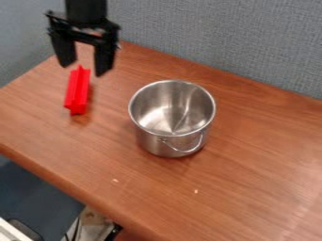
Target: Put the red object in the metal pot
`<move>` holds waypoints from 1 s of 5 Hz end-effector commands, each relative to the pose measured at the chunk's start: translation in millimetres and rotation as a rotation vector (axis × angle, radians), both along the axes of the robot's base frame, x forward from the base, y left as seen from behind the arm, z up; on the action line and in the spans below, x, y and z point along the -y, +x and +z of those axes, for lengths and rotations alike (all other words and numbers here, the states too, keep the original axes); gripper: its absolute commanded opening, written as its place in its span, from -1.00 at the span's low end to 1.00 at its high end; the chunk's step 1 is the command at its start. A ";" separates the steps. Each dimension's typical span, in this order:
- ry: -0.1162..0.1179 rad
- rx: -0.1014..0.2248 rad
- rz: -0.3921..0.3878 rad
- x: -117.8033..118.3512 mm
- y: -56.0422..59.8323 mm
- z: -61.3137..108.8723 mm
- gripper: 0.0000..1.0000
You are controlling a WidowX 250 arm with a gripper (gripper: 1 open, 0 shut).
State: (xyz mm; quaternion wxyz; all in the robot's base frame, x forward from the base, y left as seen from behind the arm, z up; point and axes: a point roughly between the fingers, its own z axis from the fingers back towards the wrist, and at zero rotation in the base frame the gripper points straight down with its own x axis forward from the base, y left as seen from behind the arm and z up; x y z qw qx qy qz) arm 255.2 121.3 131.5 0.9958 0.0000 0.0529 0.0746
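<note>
The red object (78, 91), a long ridged bright red block, lies on the left part of the wooden table (239, 179). My gripper (81, 64) hangs open just above and behind its far end, black fingers pointing down, with nothing between them. The metal pot (172, 116) stands upright near the table's middle, to the right of the block, shiny and empty inside, with its thin wire handle toward the front.
A grey wall runs behind the table. The table's front-left edge drops off to the floor, where some clutter shows below.
</note>
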 end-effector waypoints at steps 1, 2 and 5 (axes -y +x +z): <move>0.041 0.022 0.065 -35.0 6.7 23.3 1.00; 0.062 -0.001 0.125 -61.2 6.7 27.9 1.00; 0.083 -0.114 0.387 -75.7 13.5 -8.8 1.00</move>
